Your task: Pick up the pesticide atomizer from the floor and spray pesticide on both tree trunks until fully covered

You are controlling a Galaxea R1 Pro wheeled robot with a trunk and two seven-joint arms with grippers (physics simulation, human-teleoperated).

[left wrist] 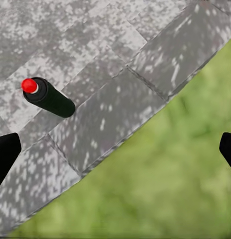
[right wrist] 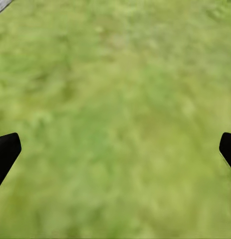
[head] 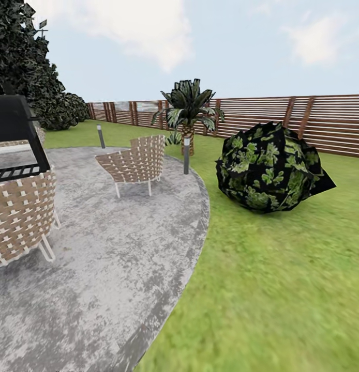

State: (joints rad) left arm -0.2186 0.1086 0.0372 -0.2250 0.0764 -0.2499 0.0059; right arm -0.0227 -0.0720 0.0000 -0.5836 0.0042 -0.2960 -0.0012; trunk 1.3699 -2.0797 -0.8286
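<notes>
the black cylindrical pesticide atomizer with a red cap [left wrist: 47, 96] stands upright on the round grey paved patch [left wrist: 120, 84], not far from the patch's curved edge where the green lawn [left wrist: 180, 169] begins. the left hand [left wrist: 115, 152] hangs above that edge with its 2 black fingertips [left wrist: 5, 152] wide apart and nothing between them; the atomizer is well clear of the gap, off to one side. the right hand [right wrist: 115, 152] is also spread apart and empty, over bare grass [right wrist: 115, 99].

from the head view, the paved patch [head: 107, 268] carries 2 woven tan wicker chairs [head: 135, 163], with short grey lamp posts [head: 186, 155] at its rim, a dark leafy bush [head: 270, 168] on the lawn, a short palm [head: 189, 111] and the brown slatted wooden fence [head: 324, 121] behind.

as a judgement, the task is barely begun: the atomizer is found but not yet picked up, and spraying both trunks is all left to do. the left hand looks best placed, needing to shift over the can and line up across its body.
</notes>
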